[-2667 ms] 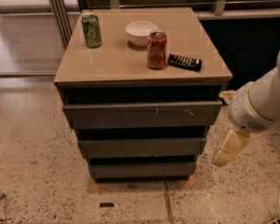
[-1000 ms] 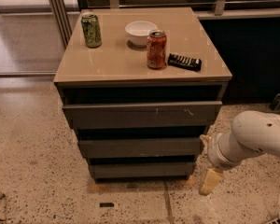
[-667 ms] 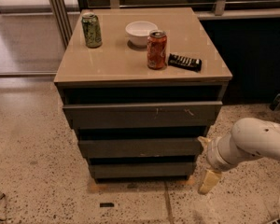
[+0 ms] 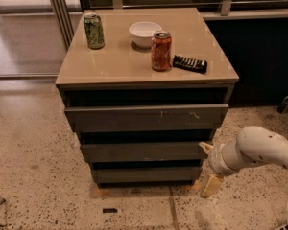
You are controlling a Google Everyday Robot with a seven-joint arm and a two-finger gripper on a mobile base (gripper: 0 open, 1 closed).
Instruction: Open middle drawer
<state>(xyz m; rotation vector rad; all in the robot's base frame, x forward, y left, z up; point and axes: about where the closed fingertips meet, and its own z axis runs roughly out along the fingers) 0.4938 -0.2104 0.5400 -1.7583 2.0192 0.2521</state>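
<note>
Standing on a speckled floor (image 4: 33, 176), the cabinet (image 4: 144, 75) stacks three fronts that narrow downward. The widest front (image 4: 146, 117), at the top, carries pale scratch marks. Under it lies the middle drawer (image 4: 141, 151), a dark grey-brown, plain flat front with no handle, medium in width, with a dark gap above it. The narrowest front (image 4: 146, 174) sits at the bottom. A white arm (image 4: 264, 150) reaches in from the right. Its gripper (image 4: 207, 166) is at the middle drawer's right end with its fingers spread: one tip is at the drawer's upper right corner, contact unclear, and the other hangs near the floor. On top stand a white bowl (image 4: 144, 33), an orange can (image 4: 161, 51), a green can (image 4: 94, 31) and a black snack bar.
</note>
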